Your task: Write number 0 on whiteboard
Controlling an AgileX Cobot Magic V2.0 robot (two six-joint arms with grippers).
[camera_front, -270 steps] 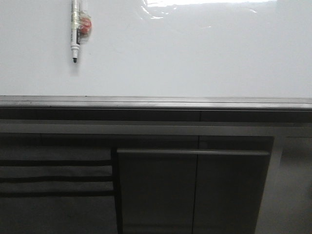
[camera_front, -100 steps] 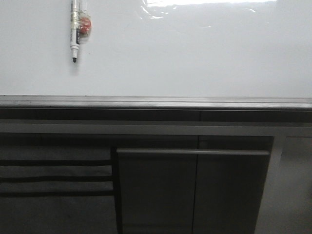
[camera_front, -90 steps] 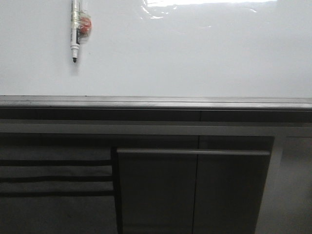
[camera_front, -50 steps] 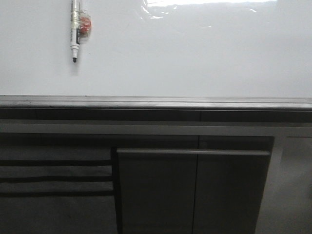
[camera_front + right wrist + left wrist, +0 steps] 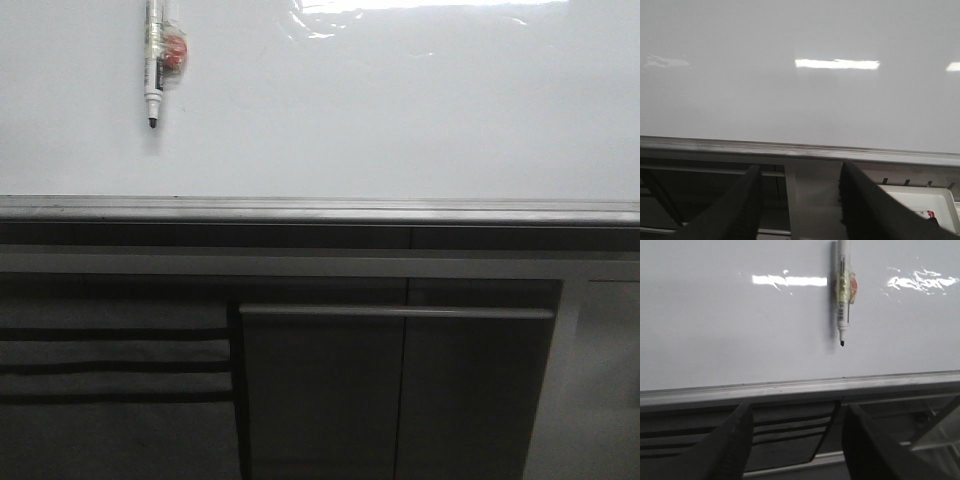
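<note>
Whiteboard [image 5: 400,110] blank; left pincer [image 5: 796,440], right pincer [image 5: 800,200] both wide, holding nothing.

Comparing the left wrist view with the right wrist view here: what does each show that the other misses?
Only the left wrist view shows the marker pen hanging tip-down on the whiteboard, plus the open left gripper. Only the right wrist view shows the open right gripper and a white tray below the rail. Both share the blank glossy board, with no 0 drawn, and its grey edge rail.

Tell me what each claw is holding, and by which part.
Nothing. The left claw and right claw are both open and empty; the pen hangs untouched on the whiteboard.
</note>
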